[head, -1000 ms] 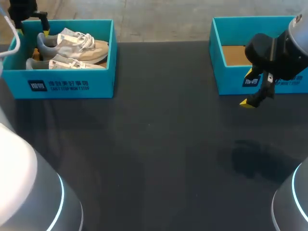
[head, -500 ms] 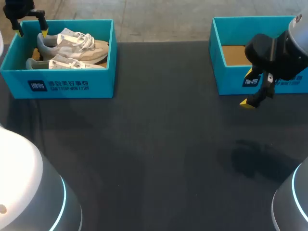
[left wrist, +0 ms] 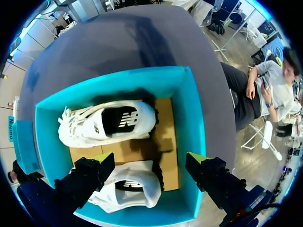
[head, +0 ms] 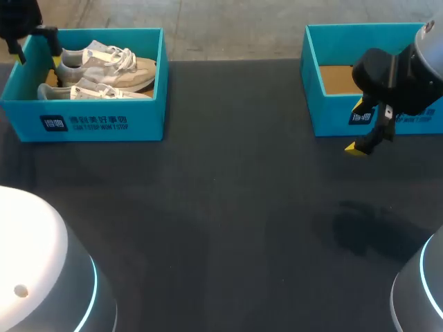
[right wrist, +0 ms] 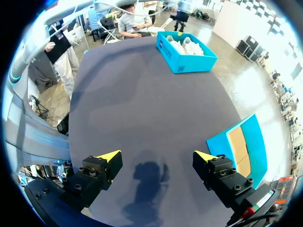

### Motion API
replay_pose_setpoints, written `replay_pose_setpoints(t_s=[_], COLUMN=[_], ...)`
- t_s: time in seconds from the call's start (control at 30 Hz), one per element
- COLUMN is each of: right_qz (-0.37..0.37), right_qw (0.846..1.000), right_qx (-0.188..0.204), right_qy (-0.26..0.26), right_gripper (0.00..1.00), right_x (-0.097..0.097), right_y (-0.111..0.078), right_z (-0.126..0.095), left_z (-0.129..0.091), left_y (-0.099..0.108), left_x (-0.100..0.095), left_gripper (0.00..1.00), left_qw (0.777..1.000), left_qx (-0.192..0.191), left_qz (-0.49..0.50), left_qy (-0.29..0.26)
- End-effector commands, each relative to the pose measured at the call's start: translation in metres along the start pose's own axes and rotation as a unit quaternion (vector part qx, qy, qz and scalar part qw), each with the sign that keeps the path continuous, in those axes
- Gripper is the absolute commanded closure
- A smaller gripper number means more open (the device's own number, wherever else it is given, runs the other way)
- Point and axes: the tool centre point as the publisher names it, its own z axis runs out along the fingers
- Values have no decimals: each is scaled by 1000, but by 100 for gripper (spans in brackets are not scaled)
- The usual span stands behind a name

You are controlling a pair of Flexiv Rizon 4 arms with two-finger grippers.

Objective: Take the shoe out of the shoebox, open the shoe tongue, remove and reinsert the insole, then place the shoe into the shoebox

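Farther shoe (left wrist: 139,194) partly hidden behind your left gripper (left wrist: 151,159), spread wide over shoebox (left wrist: 191,118), empty. Your right gripper (right wrist: 157,156) likewise spread, empty, above table (right wrist: 142,94).

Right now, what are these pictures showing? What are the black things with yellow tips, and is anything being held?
This is a robot with two arms at a dark table. One picture looks down from a camera above and behind the robot. The two round pictures come from a camera on each arm's wrist. The black things with yellow tips are its grippers, which work like hands with two fingers. The left gripper hangs open over a blue shoebox with two pale shoes inside. The right gripper hangs open over the table, near a second blue box. Neither one holds anything.
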Motion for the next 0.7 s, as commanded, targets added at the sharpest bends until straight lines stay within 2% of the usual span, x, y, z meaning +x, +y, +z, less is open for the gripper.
replay_pose_setpoints(t_s=[0.03,0.47,0.7], right_qz=[1,1,1], right_qw=[1000,1000,1000], right_qx=[1,1,1], right_qy=[1,1,1], right_gripper=[0,0,0], right_x=[-1,-1,-1], right_y=[1,1,1], right_z=[2,2,2], left_z=[-1,-1,6], left_y=[-12,-12,-29], left_x=[-1,-1,-3], left_gripper=[0,0,0], left_qw=[998,998,999], left_qx=[-58,-58,-39], left_qz=[0,0,-4], left_qy=[2,2,2])
